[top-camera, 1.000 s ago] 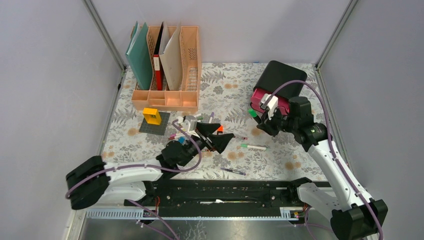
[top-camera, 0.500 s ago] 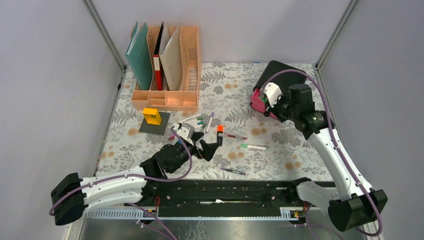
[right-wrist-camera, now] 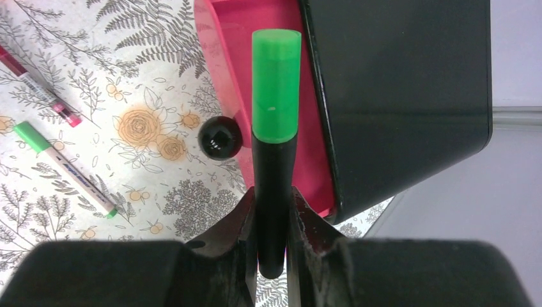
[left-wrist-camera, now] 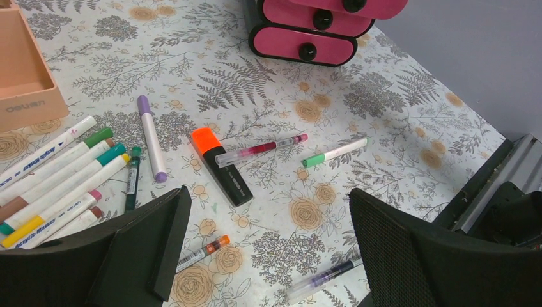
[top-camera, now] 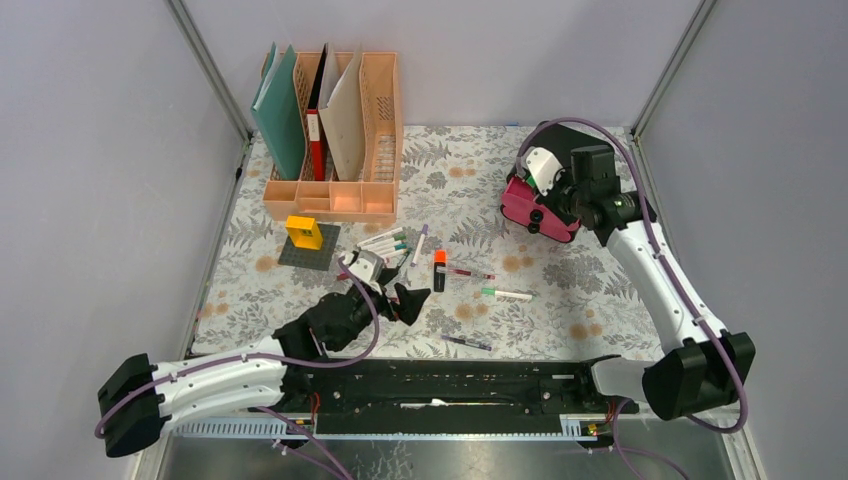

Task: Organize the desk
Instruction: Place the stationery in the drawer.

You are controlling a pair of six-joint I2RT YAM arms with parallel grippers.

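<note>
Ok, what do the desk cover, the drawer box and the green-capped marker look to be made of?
The desk cover looks like matte printed cloth or vinyl: flat fern-and-flower print, no glare. The drawer box seems moulded plastic: smooth black shell with a faint sheen, pink drawer, round glossy knob. The green-capped marker looks plastic too: satin cap, shinier black barrel.

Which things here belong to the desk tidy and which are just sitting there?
Job: desk; green-capped highlighter in right tool, at the drawer box's open pink drawer; orange-capped highlighter, marker cluster, loose pens; open left tool above them.
Not in play now: peach file rack with folders; yellow block on grey baseplate.
</note>
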